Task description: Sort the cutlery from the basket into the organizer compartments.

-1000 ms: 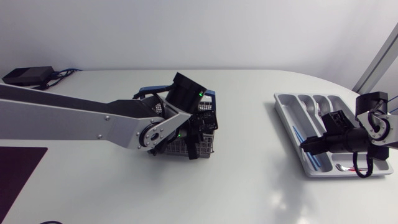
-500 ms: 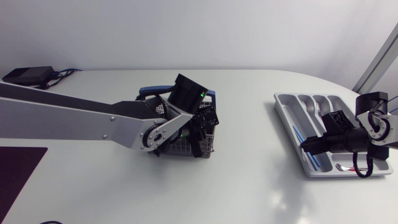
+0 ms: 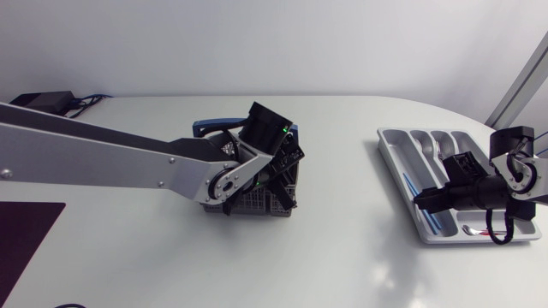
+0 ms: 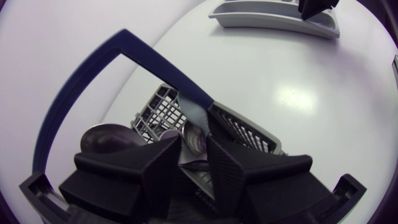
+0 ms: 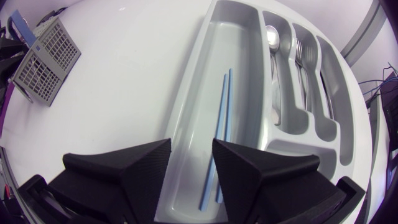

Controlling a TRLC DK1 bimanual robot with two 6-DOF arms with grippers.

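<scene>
A grey mesh basket [image 3: 248, 204] with a blue handle [image 3: 205, 127] stands mid-table. My left gripper [image 3: 278, 180] is down inside it. In the left wrist view the left gripper [image 4: 194, 148] is partly open over a spoon [image 4: 194, 130], whose bowl shows just ahead of the fingertips; another spoon [image 4: 102, 138] lies beside it against the basket wall [image 4: 158, 112]. The grey organizer [image 3: 402, 141] sits at the right. My right gripper [image 3: 428, 198] hovers open over its long compartment [image 5: 205, 93], which holds two blue chopsticks [image 5: 221, 124]. A spoon [image 5: 272, 37] and forks [image 5: 301, 56] lie in the narrower compartments.
A black box [image 3: 38, 103] with cables sits at the table's back left. A dark mat [image 3: 26, 239] lies at the front left. Bare white tabletop separates the basket [image 5: 46, 62] from the organizer [image 4: 273, 12].
My left arm has shifted a little to the right and away, with its gripper still in the basket; the basket has moved slightly with it. The right arm has not moved.
</scene>
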